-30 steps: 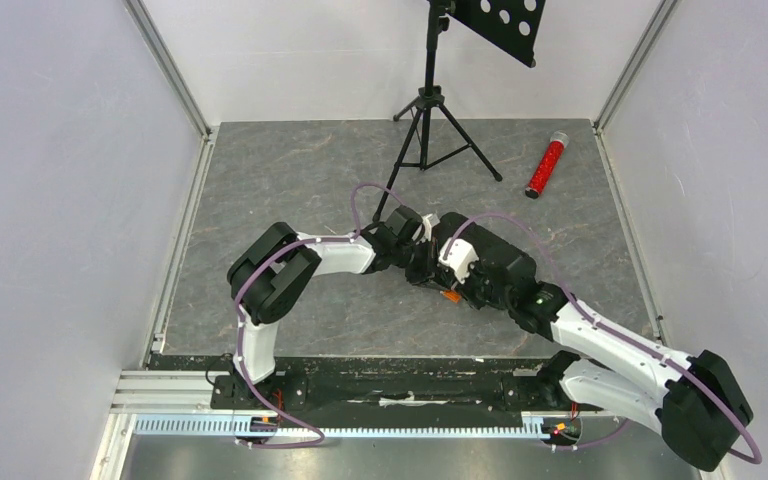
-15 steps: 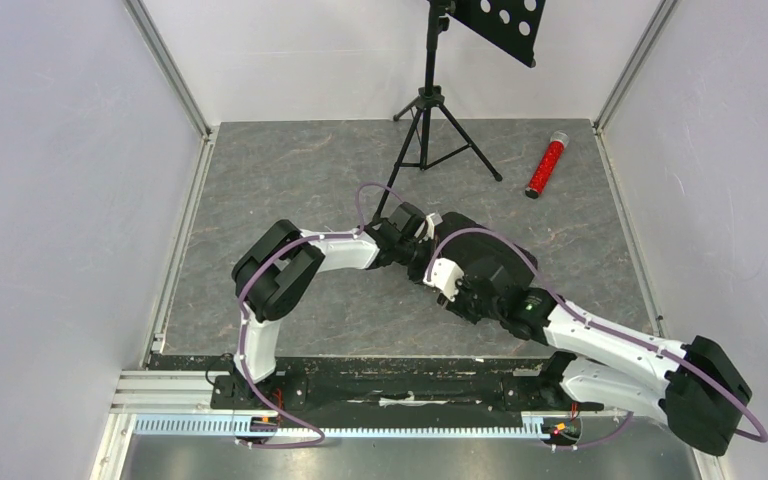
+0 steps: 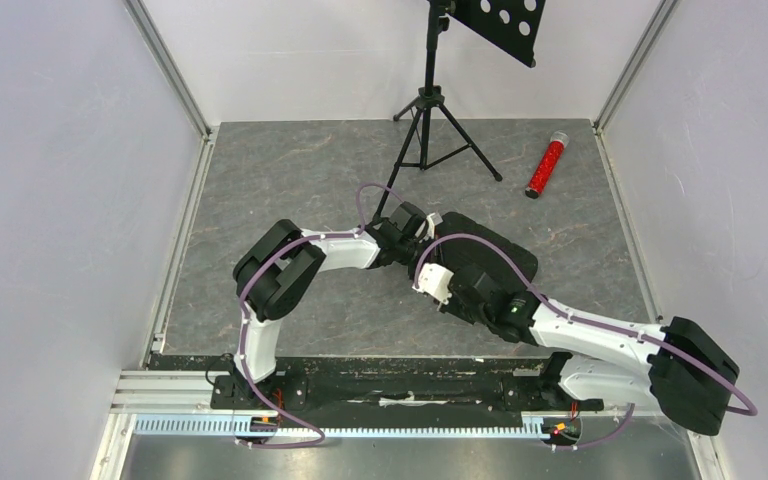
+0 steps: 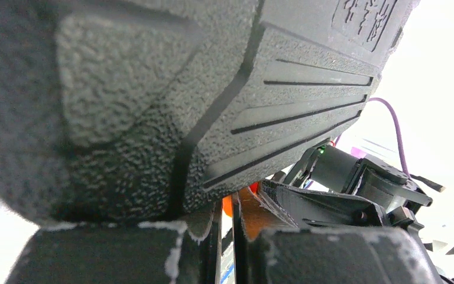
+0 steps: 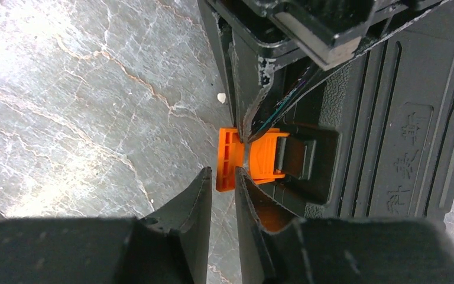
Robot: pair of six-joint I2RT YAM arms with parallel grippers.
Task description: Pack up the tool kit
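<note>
The black tool kit case (image 3: 500, 252) lies closed on the grey table, ribbed lid up; no hand tools show. Its orange latch (image 5: 254, 155) sticks out from the front edge, flap swung open. My right gripper (image 5: 221, 173) is nearly closed, with the flap's outer end between its fingertips; in the top view (image 3: 448, 275) it sits at the case's near-left edge. My left gripper (image 4: 226, 220) is shut and pressed against the case (image 4: 213, 89), with the latch (image 4: 230, 204) just past its tips. In the top view the left gripper (image 3: 420, 238) is at the case's left end.
A black tripod stand (image 3: 428, 110) stands behind the case at the back middle. A red glittery tube (image 3: 546, 166) lies at the back right. White walls close in both sides and the back.
My right arm has lowered and turned its gripper a little at the case's near edge. The orange latch seen a second ago is now covered from above. The left arm hardly moved.
</note>
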